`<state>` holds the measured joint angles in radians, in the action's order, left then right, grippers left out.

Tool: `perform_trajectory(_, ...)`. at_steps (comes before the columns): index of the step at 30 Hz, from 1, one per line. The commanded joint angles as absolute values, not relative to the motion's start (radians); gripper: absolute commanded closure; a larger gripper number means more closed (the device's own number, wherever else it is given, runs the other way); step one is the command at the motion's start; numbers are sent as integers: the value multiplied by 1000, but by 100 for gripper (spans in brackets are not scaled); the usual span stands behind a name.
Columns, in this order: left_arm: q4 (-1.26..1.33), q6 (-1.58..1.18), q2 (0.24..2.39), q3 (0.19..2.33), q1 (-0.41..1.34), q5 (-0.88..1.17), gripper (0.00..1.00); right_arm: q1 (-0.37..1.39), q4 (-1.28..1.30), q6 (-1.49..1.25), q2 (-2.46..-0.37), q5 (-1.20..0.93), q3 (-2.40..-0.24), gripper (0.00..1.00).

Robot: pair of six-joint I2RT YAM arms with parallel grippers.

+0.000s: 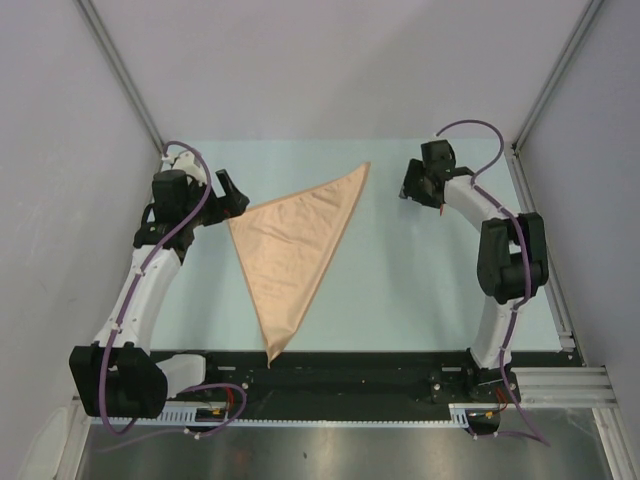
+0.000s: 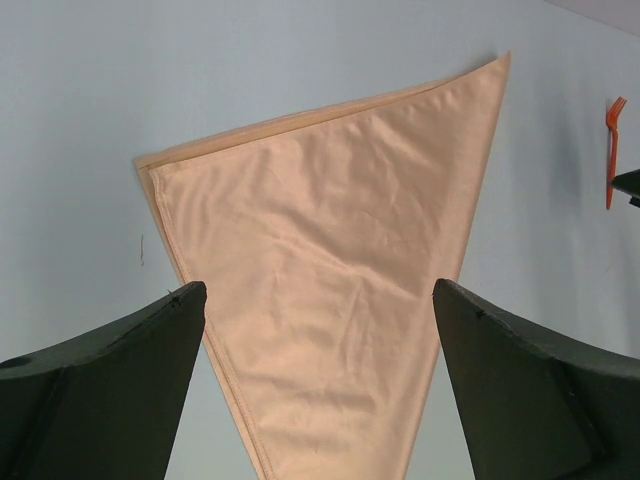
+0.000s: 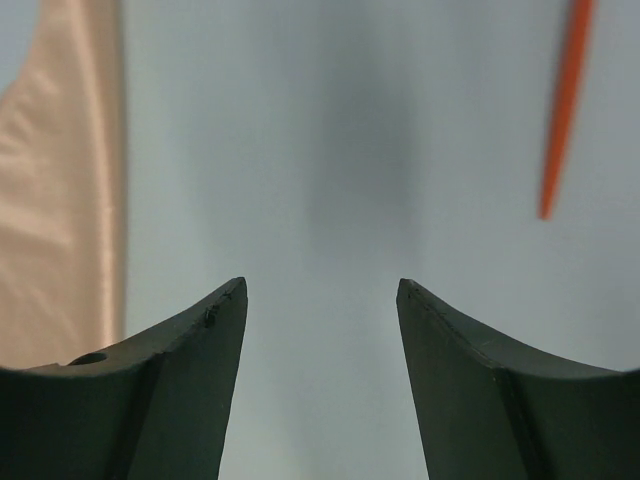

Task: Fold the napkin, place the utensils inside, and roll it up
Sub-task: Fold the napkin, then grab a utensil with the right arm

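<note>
left gripper (image 2: 318,288) jaws wide apart, empty, at the left corner of the napkin (image 1: 300,240), a flat folded triangle, its near tip cut off in the wrist view | right gripper (image 3: 320,282) jaws apart, nothing between, bare table (image 1: 420,290) beneath | utensil (image 3: 565,100) just ahead-right, top end cropped, barely discernible from above
</note>
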<state>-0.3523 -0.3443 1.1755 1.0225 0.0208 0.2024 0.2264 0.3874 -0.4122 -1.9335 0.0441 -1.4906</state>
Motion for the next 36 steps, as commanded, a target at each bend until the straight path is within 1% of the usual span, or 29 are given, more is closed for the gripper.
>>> perform_trajectory(1, -321, -360, 1161, 1015, 12, 190, 0, 177, 527, -351, -1960, 231, -1577, 34)
perform_trajectory(6, -324, -359, 1170, 1017, 12, 192, 0, 135, 615, -307, -2095, 334, -1690, 36)
perform_trajectory(7, -324, -357, 1170, 1017, 12, 190, 0, 132, 627, -302, -2115, 363, -1715, 39)
perform_trajectory(8, -325, -357, 1172, 1017, 12, 190, 0, 127, 644, -289, -2134, 374, -1744, 41)
perform_trajectory(15, -328, -356, 1178, 1019, 12, 183, 0, 91, 650, -259, -2240, 436, -1827, 44)
perform_trajectory(20, -331, -354, 1189, 1022, 12, 181, 0, 52, 597, -222, -2270, 339, -1844, 45)
perform_trajectory(25, -333, -353, 1189, 1023, 12, 181, 0, 18, 587, -192, -2325, 186, -1916, 52)
perform_trajectory(27, -333, -353, 1190, 1022, 11, 178, 0, 9, 601, -183, -2362, 160, -1945, 54)
perform_trajectory(32, -333, -353, 1190, 1022, 11, 179, 0, 11, 650, -152, -2436, 121, -2046, 55)
perform_trajectory(35, -333, -353, 1189, 1022, 11, 183, 0, 12, 673, -144, -2457, 115, -2085, 65)
perform_trajectory(36, -333, -353, 1189, 1022, 11, 183, 0, 14, 679, -144, -2464, 112, -2089, 79)
